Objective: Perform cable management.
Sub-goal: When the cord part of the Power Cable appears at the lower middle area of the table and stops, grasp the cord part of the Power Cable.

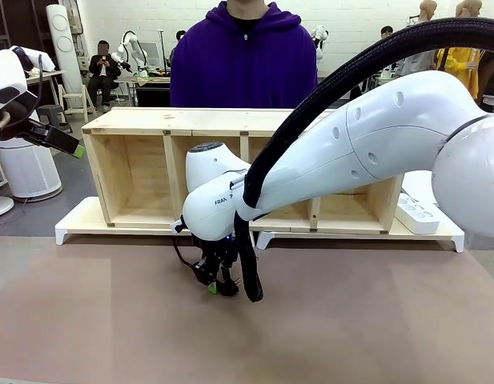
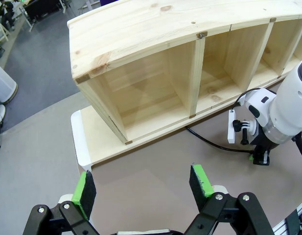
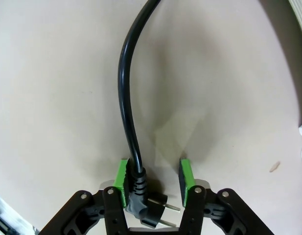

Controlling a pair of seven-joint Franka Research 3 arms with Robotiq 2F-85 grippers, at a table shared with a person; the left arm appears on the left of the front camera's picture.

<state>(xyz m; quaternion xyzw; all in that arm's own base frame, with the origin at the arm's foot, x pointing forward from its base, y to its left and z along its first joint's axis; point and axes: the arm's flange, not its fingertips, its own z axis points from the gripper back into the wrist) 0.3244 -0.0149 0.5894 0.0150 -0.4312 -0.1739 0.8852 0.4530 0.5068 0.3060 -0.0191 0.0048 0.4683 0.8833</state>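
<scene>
**Right fingers closing on the cable plug; left fingers spread wide.**

In the right wrist view, the right gripper [image 3: 153, 178] points down at the brown tabletop [image 3: 53, 73]. Its fingers are set narrow around the plug end of the cable [image 3: 125, 98]. One green pad bears on the plug's neck, and the prong tips reach the other finger. The cord runs from there to the top edge of the frame. In the front view, this gripper sits at lower centre, in front of the wooden shelf [image 1: 150, 120]. The left gripper [image 2: 143, 183] hangs above the tabletop near the shelf's end compartment, at the bottom of the left wrist view, with its fingers spread wide.
</scene>
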